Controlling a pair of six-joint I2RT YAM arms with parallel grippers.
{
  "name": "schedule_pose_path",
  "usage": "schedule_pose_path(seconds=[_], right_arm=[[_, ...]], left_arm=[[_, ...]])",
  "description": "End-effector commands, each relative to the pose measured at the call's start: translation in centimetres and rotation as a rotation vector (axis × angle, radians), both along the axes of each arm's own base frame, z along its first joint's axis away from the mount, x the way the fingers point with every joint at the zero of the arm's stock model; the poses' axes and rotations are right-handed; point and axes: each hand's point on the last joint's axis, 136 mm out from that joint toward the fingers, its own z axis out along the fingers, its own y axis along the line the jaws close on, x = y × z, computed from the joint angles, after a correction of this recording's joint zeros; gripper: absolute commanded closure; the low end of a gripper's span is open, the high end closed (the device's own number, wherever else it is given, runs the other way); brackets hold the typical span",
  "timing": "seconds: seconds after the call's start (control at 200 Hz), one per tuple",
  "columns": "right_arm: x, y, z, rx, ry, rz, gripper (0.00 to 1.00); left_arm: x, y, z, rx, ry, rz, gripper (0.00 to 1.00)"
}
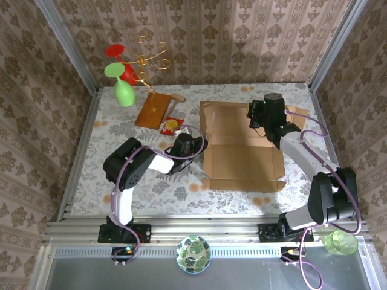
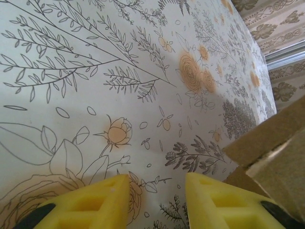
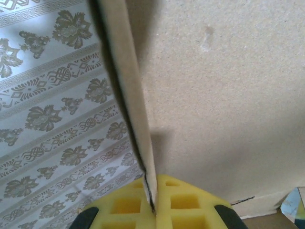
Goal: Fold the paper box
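While the left gripper (image 2: 155, 186) hangs low over the floral tablecloth (image 2: 86, 95), its yellow fingers (image 2: 95, 205) stand apart with nothing between them. It is released and holds nothing down.

The paper box (image 1: 242, 154) lies mid-frame in the top view, mostly flat, with its left edge just beside that gripper.

Risk 1: with the left side free, any pull from the right probably drags or pivots the whole sheet instead of creasing it. It could skid toward the wooden board (image 1: 154, 109) at upper left.

Risk 2: the box corner sits right by the left fingers, so a careless advance could snag or crush that flap.

At right of centre, the right gripper (image 3: 153, 204) is clenched on a raised panel of the box, with the edge pinched between its pads.

Risk 3: the pinch is thin and edge-on. The panel may slip out, or bend off its score line if swung too fast.
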Motion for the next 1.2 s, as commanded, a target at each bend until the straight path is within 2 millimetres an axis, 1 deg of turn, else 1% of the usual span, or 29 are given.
schedule_pose_path(seconds=[0.0, 0.115, 0.17, 0.26, 0.32, 0.415, 0.5, 0.55, 0.655, 0.735, 0.81, 0.835, 0.95, 1.015, 1.05, 1.07, 1.08, 1.125, 1.195], right_arm=[[-0.7, 0.8, -1.1, -0.056, -0.005, 0.064, 1.00], [0.1, 0.1, -1.1, -0.112, -0.091, 0.079, 1.00], [0.8, 0.1, -1.0, -0.108, -0.155, 0.090, 1.00], [1.3, 0.3, -1.1, -0.133, -0.214, 0.127, 1.00], [1.2, 0.6, -1.7, -0.148, -0.209, 0.153, 1.00], [1.2, 1.0, -2.2, -0.161, -0.220, 0.183, 1.00], [1.0, 1.0, -2.8, -0.173, -0.221, 0.199, 1.00], [0.9, 1.1, -2.9, -0.180, -0.226, 0.206, 1.00], [1.0, 1.3, -3.2, -0.183, -0.244, 0.221, 1.00], [1.2, 1.5, -3.3, -0.187, -0.264, 0.236, 1.00], [1.4, 1.6, -3.4, -0.196, -0.272, 0.258, 1.00], [1.3, 1.7, -3.5, -0.197, -0.272, 0.265, 1.00], [1.3, 1.7, -3.7, -0.204, -0.284, 0.292, 1.00], [1.1, 1.5, -3.6, -0.219, -0.293, 0.304, 1.00], [1.1, 1.6, -3.5, -0.225, -0.299, 0.314, 1.00], [1.1, 1.5, -3.5, -0.228, -0.300, 0.319, 1.00], [1.1, 1.5, -3.5, -0.229, -0.303, 0.321, 1.00], [1.1, 1.5, -3.5, -0.234, -0.311, 0.331, 1.00], [1.0, 1.5, -3.7, -0.241, -0.320, 0.346, 1.00]], left_arm=[[-0.9, 1.0, 0.8, 0.033, -0.011, -0.001, 0.61], [-1.9, 2.9, 1.7, 0.034, 0.031, 0.019, 0.56], [-2.7, 3.9, 2.0, 0.030, 0.059, 0.031, 0.55], [-4.1, 5.3, 2.0, 0.024, 0.119, 0.034, 0.54], [-4.9, 6.1, 2.3, 0.022, 0.142, 0.035, 0.54], [-6.0, 7.0, 3.5, 0.029, 0.149, 0.028, 0.54], [-6.4, 7.5, 4.9, 0.038, 0.140, 0.013, 0.54], [-6.6, 8.1, 5.3, 0.054, 0.143, 0.012, 0.54], [-6.3, 9.3, 6.7, 0.072, 0.128, 0.023, 0.54], [-5.5, 10.0, 7.7, 0.099, 0.107, 0.022, 0.54], [-4.2, 10.0, 9.1, 0.113, 0.073, 0.006, 0.56], [-3.8, 10.0, 9.2, 0.119, 0.067, -0.001, 0.56], [-1.7, 9.5, 10.3, 0.131, 0.002, -0.089, 0.66], [-0.9, 8.9, 10.4, 0.174, -0.048, -0.162, 0.72], [-0.5, 8.6, 10.2, 0.205, -0.062, -0.204, 0.75], [-0.4, 8.4, 9.8, 0.225, -0.064, -0.233, 0.76], [-0.3, 8.2, 9.9, 0.232, -0.073, -0.247, 0.77], [-0.1, 7.6, 9.3, 0.276, -0.078, -0.310, 0.78], [0.0, 6.8, 8.4, 0.324, -0.098, -0.392, 0.79]])
